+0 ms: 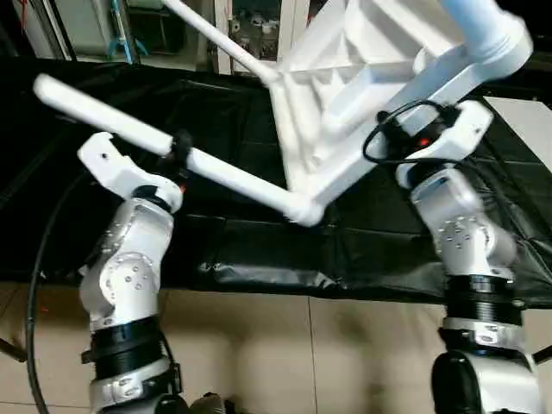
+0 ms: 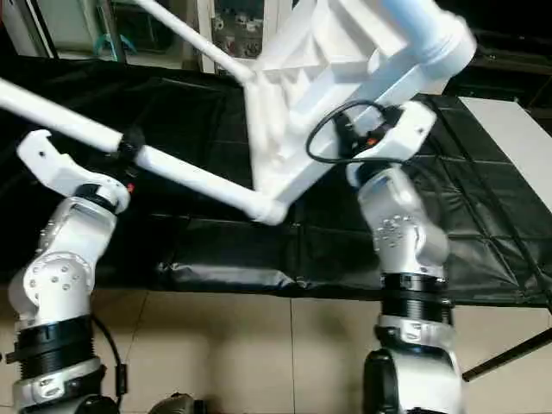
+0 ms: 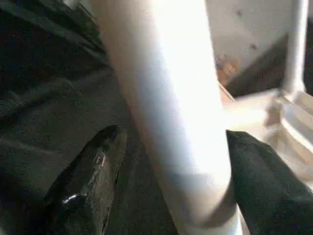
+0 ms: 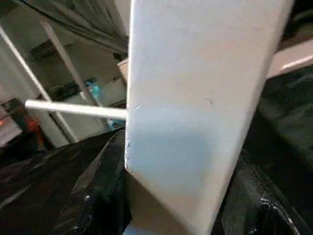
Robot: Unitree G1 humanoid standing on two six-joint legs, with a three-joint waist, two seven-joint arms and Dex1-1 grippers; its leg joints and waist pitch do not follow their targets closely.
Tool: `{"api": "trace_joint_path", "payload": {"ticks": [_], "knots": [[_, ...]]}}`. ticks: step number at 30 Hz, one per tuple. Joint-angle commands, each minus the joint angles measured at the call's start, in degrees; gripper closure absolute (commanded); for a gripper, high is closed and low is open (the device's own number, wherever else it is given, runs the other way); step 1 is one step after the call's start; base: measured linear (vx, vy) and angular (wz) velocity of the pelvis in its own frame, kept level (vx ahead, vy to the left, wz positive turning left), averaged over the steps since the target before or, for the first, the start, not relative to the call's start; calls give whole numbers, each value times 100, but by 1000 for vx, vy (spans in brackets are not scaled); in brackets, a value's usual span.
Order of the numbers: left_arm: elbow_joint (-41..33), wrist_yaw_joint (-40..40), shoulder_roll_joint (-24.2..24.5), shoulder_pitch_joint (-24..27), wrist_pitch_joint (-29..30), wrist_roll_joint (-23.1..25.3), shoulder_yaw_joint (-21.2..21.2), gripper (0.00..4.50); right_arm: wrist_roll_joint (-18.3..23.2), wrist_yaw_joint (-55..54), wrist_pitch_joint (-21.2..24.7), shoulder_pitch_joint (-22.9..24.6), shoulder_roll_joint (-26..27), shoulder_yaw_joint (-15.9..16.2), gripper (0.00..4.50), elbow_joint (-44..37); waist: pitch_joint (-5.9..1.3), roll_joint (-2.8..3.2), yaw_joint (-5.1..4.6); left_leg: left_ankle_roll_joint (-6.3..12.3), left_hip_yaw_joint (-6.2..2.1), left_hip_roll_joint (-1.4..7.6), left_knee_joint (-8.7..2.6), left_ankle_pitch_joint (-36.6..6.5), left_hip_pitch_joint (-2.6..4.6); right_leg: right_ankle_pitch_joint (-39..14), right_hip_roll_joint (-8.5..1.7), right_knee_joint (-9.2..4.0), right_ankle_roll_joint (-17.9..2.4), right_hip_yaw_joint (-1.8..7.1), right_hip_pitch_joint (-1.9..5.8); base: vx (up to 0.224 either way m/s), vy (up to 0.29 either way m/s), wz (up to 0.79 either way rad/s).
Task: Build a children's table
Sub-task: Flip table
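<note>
The children's table hangs tilted above the black-covered bench. Its white tabletop point(image 1: 345, 78) turns its ribbed underside toward me. One long white leg point(image 1: 241, 177) runs from the near corner socket point(image 1: 306, 210) out to the left. My left gripper point(image 1: 179, 147) is shut around this leg about midway, and the tube point(image 3: 171, 122) sits between its black fingers point(image 3: 93, 176). A second leg point(image 1: 220, 39) reaches to the upper left, and a third point(image 1: 483, 26) points toward me at the upper right. My right gripper point(image 1: 414, 129) is shut on the tabletop's edge point(image 4: 195, 107).
A black cloth point(image 1: 259, 250) covers the bench, whose front edge runs across the middle of the view. A flat white board point(image 2: 509, 129) lies on it at the right. Tiled floor point(image 1: 302, 345) is below, and shelving stands behind.
</note>
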Motion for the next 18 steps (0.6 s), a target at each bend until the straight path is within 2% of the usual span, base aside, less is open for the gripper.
{"api": "trace_joint_path", "payload": {"ticks": [1,6,8,12,15,18], "knots": [[188,434,225,130,-225,208,648,104,-297,-338,-540,-103,-435,-535,251,-298,-446,-68,-70,-599,-148,275,-437,-1003,291,-437,-207,-406,-372,152,85,0,0,0],[322,590,410,164,-360,314,761,104,-332,-260,-455,-176,-650,-507,255,-275,-447,-72,-76,-585,-149,270,-432,-983,294,-396,-194,-402,-351,149,80,0,0,0],[326,580,419,171,-370,282,755,104,-324,-221,-400,-192,-699,-500,256,-253,-454,-87,-82,-584,-148,275,-423,-916,298,-247,-191,-382,-402,147,79,0,0,0],[342,540,403,184,-417,248,674,104,-387,-228,-357,-197,-739,-452,257,-262,-459,-116,-78,-434,-131,268,-393,-722,282,51,-197,-350,-558,151,102,0,0,0],[343,455,413,212,-404,299,530,104,-438,-267,-331,-194,-713,-375,258,-299,-458,-110,-66,-334,-123,274,-384,-670,294,38,-194,-348,-628,151,94,0,0,0],[299,155,522,285,-322,530,81,104,-515,-180,-234,-218,-716,-192,258,-308,-454,-110,-73,-341,-126,277,-392,-717,292,-29,-189,-356,-622,146,84,0,0,0]]}}
